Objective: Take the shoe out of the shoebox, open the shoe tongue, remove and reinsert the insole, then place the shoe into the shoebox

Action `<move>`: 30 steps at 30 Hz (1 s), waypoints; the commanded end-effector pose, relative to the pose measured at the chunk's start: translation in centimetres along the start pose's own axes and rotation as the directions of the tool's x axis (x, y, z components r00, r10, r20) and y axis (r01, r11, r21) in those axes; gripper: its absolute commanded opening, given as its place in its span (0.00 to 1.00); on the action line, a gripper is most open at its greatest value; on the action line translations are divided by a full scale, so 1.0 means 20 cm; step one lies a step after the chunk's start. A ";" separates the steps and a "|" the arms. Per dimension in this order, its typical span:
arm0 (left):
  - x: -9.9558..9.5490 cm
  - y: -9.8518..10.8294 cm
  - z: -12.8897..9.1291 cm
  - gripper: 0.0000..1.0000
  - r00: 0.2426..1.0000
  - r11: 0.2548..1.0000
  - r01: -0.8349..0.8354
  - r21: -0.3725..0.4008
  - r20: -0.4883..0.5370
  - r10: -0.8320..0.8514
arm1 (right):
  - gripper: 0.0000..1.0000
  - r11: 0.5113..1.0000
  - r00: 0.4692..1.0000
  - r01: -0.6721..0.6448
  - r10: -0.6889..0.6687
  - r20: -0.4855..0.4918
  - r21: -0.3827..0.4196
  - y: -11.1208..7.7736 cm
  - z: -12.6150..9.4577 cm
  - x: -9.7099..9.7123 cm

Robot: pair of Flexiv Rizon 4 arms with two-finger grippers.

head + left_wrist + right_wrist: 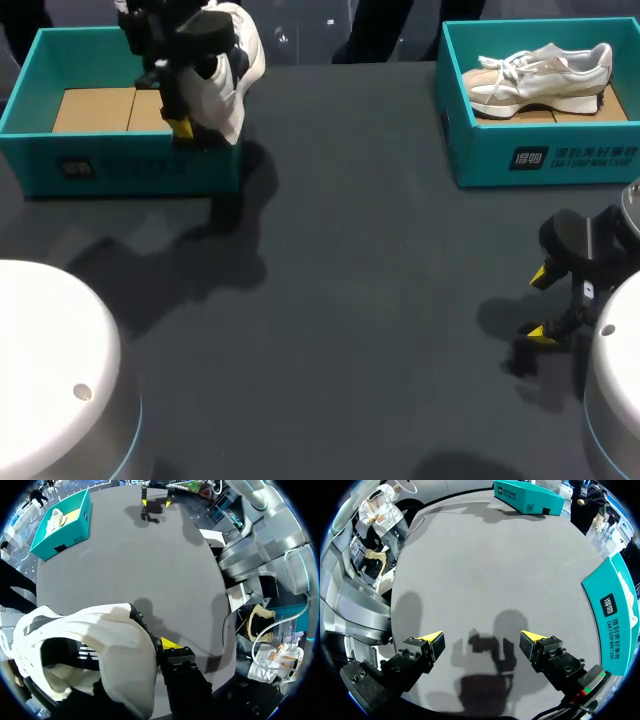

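My left gripper (183, 112) is shut on a white shoe (238, 62) and holds it in the air over the right end of the left teal shoebox (40, 160). In the left wrist view the shoe (110, 650) fills the space by the gripper (159, 647). One yellow-tipped finger (169, 643) presses its outer side. The other finger is hidden inside the shoe. My right gripper (540, 304) hangs open with nothing in it low over the table near the right front; its own view shows it (482, 641) above bare tabletop.
A second teal shoebox (545, 155) stands at the back right with a beige-and-white shoe (540, 68) lying in it. Cardboard (95, 108) lines the left box's floor. Dark tabletop (360, 250) stretches between the two boxes.
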State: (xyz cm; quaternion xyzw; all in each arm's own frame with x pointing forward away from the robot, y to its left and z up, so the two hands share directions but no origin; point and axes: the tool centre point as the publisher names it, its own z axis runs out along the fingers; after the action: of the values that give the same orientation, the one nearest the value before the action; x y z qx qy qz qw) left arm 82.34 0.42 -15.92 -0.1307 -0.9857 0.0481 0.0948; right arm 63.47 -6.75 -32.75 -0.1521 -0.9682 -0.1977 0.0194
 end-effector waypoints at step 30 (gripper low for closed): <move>-0.37 0.73 -0.18 0.00 0.996 0.995 0.089 0.036 -0.025 -0.089 | 1.00 1.000 1.000 0.000 0.000 0.003 0.001 0.00 0.00 0.01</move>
State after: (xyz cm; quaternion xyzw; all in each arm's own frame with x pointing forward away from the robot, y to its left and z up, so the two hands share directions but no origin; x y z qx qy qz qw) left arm 92.38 11.56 -15.37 -0.0854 -0.9890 0.0560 0.1068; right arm 63.47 -6.75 -32.75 -0.1521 -0.9682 -0.1977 0.0193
